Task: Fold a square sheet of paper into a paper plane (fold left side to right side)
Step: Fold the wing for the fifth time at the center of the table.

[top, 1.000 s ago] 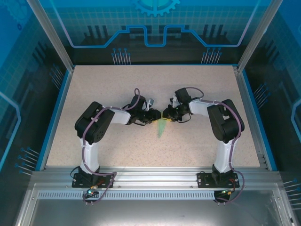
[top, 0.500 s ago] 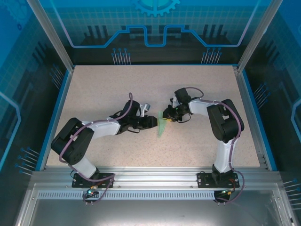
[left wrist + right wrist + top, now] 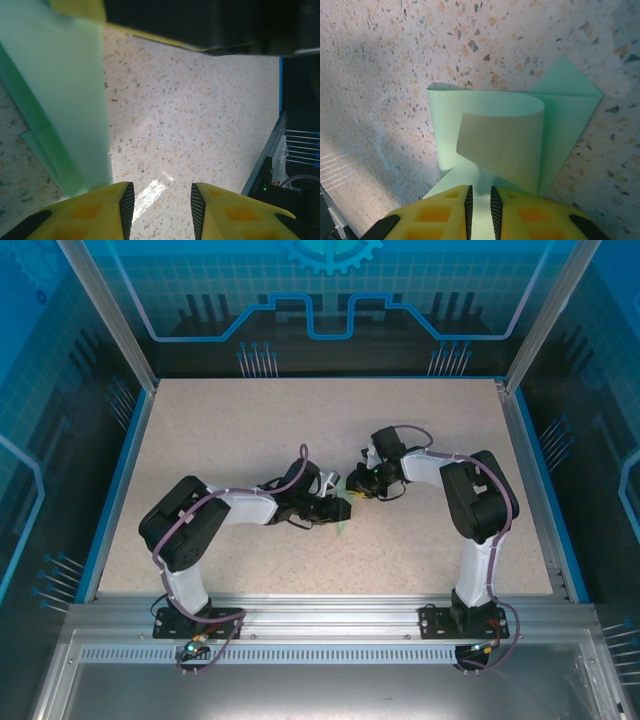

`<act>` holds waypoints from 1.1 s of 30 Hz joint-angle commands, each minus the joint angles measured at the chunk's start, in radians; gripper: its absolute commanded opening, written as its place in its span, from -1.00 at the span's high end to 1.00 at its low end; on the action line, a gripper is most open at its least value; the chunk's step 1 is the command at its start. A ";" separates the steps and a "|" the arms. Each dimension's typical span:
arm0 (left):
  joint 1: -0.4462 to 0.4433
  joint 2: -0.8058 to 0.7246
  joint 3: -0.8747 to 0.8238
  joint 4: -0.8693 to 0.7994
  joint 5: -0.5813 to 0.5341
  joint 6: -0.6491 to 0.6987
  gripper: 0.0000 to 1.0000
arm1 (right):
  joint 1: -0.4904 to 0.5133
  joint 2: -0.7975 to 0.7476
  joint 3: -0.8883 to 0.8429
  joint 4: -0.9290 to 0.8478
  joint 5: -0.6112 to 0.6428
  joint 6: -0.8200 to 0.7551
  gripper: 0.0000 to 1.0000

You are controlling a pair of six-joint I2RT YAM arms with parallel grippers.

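The mint-green sheet of paper (image 3: 495, 135) lies partly folded on the speckled table, one flap curling up over the layers beneath and a pointed corner at the far right. My right gripper (image 3: 480, 200) is shut on its near edge, with paper between the pads. From above, the paper (image 3: 343, 523) is a thin green strip between both grippers. My left gripper (image 3: 162, 192) is open, and bare table shows between its fingers. The paper (image 3: 65, 100) stands just beside its left finger (image 3: 107, 207). In the top view, the left gripper (image 3: 338, 508) sits against the right gripper (image 3: 350, 488).
The speckled table (image 3: 420, 430) has a blue rim (image 3: 528, 480) with aluminium rails around it. Both arms bend inward and meet at the table's middle. Part of the right gripper's black and yellow body (image 3: 210, 25) hangs close above the left wrist camera.
The left arm swung out to the left, away from the paper, then came back in. Its gripper is now at the paper's lower part. The right arm stayed still, holding the paper.
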 commanded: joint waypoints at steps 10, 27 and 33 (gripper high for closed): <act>-0.018 0.051 -0.001 -0.018 0.031 0.025 0.21 | 0.016 0.059 -0.004 -0.090 0.050 -0.005 0.57; -0.051 0.035 -0.082 -0.087 -0.025 0.039 0.41 | 0.017 0.062 0.014 -0.117 0.062 -0.012 0.56; -0.050 -0.098 -0.098 -0.118 -0.035 0.036 0.38 | 0.016 0.067 0.019 -0.123 0.061 -0.014 0.56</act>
